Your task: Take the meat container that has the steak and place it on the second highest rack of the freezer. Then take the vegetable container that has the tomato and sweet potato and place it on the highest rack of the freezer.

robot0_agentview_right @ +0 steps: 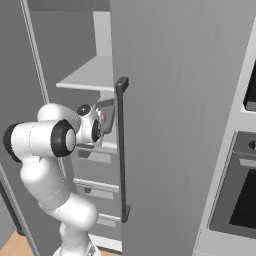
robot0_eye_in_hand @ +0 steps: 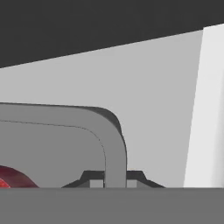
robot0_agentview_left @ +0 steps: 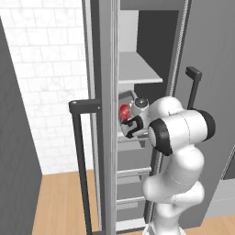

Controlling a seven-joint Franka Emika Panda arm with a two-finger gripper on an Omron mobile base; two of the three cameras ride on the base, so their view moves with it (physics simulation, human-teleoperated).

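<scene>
Inside the freezer (robot0_agentview_left: 137, 69), my gripper (robot0_eye_in_hand: 115, 183) is clamped on the rim of the container (robot0_eye_in_hand: 114, 144) holding the steak (robot0_agentview_left: 124, 111).

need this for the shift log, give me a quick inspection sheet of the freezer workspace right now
surface: grey freezer shelf above the hand, drawer fronts below.
job's things: grey container with a red item inside, held inside the freezer just under that shelf; which rack it will rest on can't be told.
clutter: nothing seen.
grippers: gripper shut on the container's rim.
cables: nothing seen.
surroundings: open freezer door with dark handle on the left, white tiled wall, wooden floor, second door with handle, oven at right.
</scene>
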